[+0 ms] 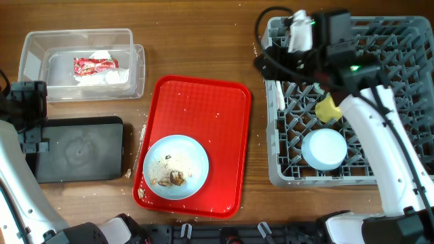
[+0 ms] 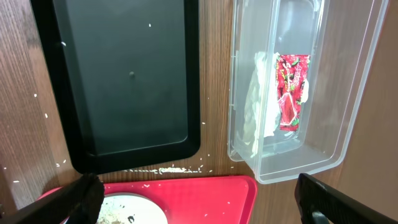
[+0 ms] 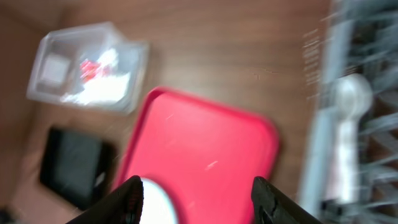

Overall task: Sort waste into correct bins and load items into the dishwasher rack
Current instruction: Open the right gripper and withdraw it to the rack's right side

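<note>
Black right fingers (image 3: 127,200) and left fingers (image 2: 82,198) gape wide, empty.

Overhead straight down, whole table (image 1: 203,41) in shot. Left wrist close above black tray (image 2: 124,74), clear tub (image 2: 348,93). Right wrist blurred, farther back, shares both plus red tray (image 3: 199,143).

The worktop (image 1: 203,41) is brown wood with thin dark lines. The flat tray (image 1: 203,122) is bright red with tiny white specks. The plate (image 1: 193,152) is light blue, and the scraps (image 1: 176,178) are brown. The crumbs (image 2: 168,169) are white. The tub (image 1: 30,51) is see-through. The wrapper (image 1: 95,65) is shiny red and the napkins (image 1: 115,78) are white. The other tray (image 1: 78,149) is black. The rack (image 1: 407,41) is grey with a criss-cross pattern. The cup (image 1: 328,108) is yellow, the bowl (image 1: 324,149) is pale blue, and the spoon (image 3: 351,118) is white.
</note>
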You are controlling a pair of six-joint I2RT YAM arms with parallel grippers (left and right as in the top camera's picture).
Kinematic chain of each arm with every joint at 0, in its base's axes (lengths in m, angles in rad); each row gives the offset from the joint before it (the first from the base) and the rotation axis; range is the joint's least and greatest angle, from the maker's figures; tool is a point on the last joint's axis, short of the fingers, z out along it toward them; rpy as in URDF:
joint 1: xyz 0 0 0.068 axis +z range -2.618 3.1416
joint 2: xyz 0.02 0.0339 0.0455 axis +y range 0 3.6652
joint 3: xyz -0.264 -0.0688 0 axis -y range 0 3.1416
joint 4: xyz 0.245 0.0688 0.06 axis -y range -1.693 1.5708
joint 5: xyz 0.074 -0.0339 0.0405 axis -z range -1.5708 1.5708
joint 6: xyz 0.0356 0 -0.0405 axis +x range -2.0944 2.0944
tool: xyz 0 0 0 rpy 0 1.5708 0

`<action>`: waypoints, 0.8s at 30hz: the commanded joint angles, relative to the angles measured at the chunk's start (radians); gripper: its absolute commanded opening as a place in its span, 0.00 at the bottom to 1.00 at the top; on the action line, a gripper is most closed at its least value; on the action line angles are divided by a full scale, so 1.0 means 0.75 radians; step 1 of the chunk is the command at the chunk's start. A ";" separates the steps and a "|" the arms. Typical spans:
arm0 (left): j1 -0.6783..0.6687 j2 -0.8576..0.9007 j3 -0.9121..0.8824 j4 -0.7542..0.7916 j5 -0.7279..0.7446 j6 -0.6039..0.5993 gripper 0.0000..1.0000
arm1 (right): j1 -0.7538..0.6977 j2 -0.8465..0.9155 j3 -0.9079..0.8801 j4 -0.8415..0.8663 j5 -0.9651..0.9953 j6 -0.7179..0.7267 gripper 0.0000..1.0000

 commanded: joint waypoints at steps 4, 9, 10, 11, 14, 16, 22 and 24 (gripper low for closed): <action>0.007 0.003 0.000 -0.002 -0.018 0.015 1.00 | 0.402 0.079 -0.045 -0.032 0.021 0.094 0.77; 0.007 0.003 0.000 -0.002 -0.018 0.015 1.00 | 0.542 0.126 -0.042 0.002 0.166 0.241 0.82; 0.007 0.003 0.000 -0.002 -0.018 0.015 1.00 | 0.528 0.123 -0.024 0.001 0.178 0.246 0.82; 0.007 0.003 0.000 -0.002 -0.018 0.015 1.00 | 0.506 0.119 -0.003 -0.007 0.179 0.242 0.82; 0.007 0.003 0.000 -0.002 -0.018 0.015 1.00 | 0.371 0.074 0.069 -0.083 0.210 0.241 0.83; 0.007 0.003 0.000 -0.002 -0.018 0.015 1.00 | 0.232 0.027 0.127 -0.175 0.254 0.230 0.85; 0.007 0.003 0.000 -0.002 -0.018 0.015 1.00 | -0.231 -0.061 0.188 -0.281 0.448 0.208 1.00; 0.007 0.003 0.000 -0.002 -0.018 0.015 1.00 | -0.388 -0.056 0.184 -0.313 0.527 0.207 1.00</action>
